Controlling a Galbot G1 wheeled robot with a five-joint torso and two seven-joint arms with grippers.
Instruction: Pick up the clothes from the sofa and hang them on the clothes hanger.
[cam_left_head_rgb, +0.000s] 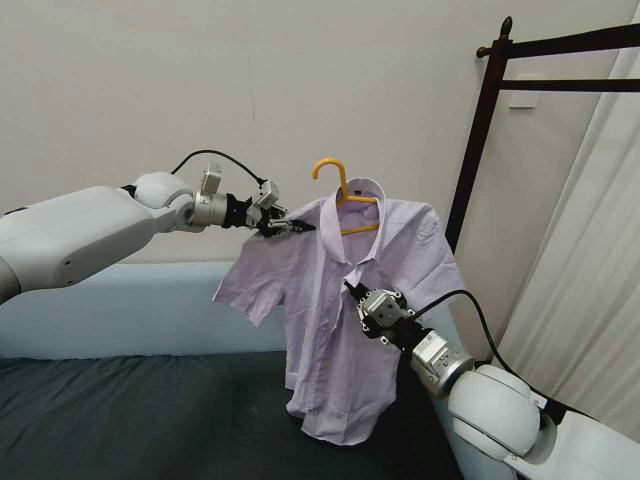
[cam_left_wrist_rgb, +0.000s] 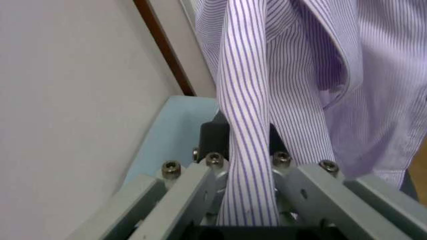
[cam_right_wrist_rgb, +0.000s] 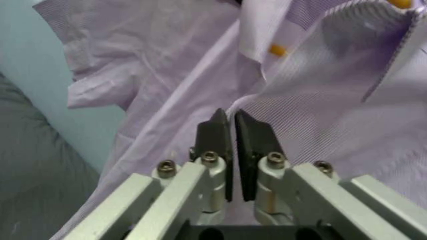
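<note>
Holding shirt clear of sofa: left pincer clamped on shoulder cloth likely bears the weight, right pincer pinched shut on placket steadies it.

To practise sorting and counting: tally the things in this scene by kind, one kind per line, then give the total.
Shirt, lilac-striped, on the hanger: 1
Yellow hanger: 1
Grippers: 2, left gripper at the shirt's shoulder, right gripper at its front
Dark clothes rack: 1
Sofa: 1
Total: 6
</note>
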